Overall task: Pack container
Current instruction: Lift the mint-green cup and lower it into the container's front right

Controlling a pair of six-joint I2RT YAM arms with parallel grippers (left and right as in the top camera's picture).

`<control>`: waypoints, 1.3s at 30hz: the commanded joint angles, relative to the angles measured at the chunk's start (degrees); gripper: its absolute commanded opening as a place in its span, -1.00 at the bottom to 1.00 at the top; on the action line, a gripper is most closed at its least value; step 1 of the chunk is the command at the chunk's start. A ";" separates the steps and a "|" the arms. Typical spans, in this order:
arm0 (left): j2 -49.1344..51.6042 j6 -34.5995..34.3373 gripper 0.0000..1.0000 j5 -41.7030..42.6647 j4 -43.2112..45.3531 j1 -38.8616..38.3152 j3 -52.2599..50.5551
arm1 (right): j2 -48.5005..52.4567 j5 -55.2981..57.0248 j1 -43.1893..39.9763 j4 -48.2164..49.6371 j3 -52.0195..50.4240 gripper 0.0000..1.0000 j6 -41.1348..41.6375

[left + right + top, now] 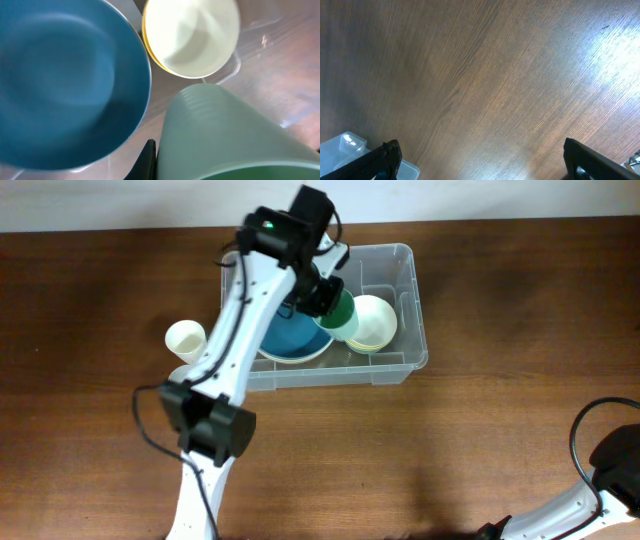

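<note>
The clear plastic container [412,300] stands at the back middle of the table. In it lie a blue bowl [290,340] at the left and a cream-yellow bowl [375,320] at the right. My left gripper [328,298] is shut on a green cup [340,315] and holds it inside the container, between the two bowls. In the left wrist view the green cup [225,135] fills the lower right, with the blue bowl [65,80] at the left and the cream bowl [192,35] at the top. My right gripper [480,160] is open and empty over bare table.
A small white paper cup [185,340] stands on the table just left of the container. Another clear plastic item shows at the lower left of the right wrist view. The right arm [610,470] sits at the front right corner.
</note>
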 commanded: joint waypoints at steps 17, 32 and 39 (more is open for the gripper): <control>8.90 0.85 -0.84 1.51 -1.49 -1.11 0.02 | -0.57 0.50 0.11 -0.11 -0.15 0.97 -0.39; 9.81 0.85 -0.61 1.49 -1.31 -1.64 -0.96 | -0.57 0.50 0.11 -0.11 -0.15 0.98 -0.39; 9.81 0.85 -0.62 1.44 0.20 -1.84 -1.53 | -0.57 0.50 0.11 -0.11 -0.15 0.97 -0.39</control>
